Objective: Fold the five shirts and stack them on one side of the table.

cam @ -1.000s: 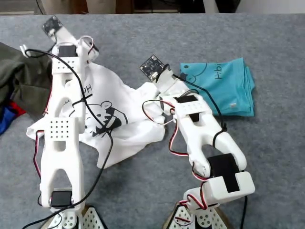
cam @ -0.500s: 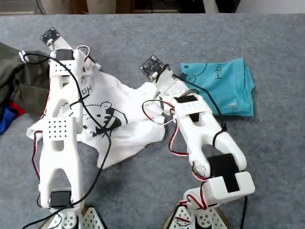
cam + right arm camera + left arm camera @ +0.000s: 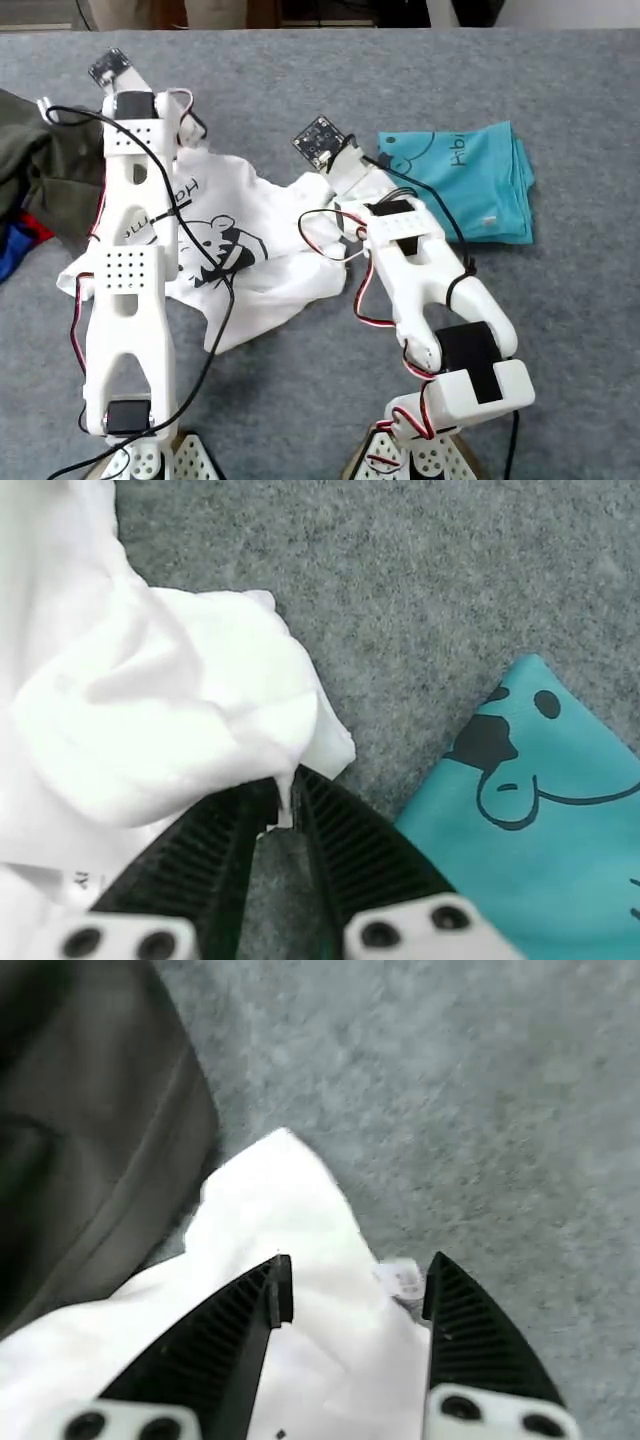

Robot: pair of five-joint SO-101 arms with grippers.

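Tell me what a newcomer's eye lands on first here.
A crumpled white shirt with a bear print sprawls at the centre. The right gripper pinches one fold of it, and the left gripper hangs open over a far corner. A folded teal shirt lies to its right.

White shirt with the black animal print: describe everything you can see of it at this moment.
The white cloth shirt with a black animal print and lettering lies crumpled, unfolded, on the grey table, between a dark green garment and a folded teal shirt. The right gripper is shut on a bunched fold at one edge; the open left gripper straddles another edge that bears a small label.
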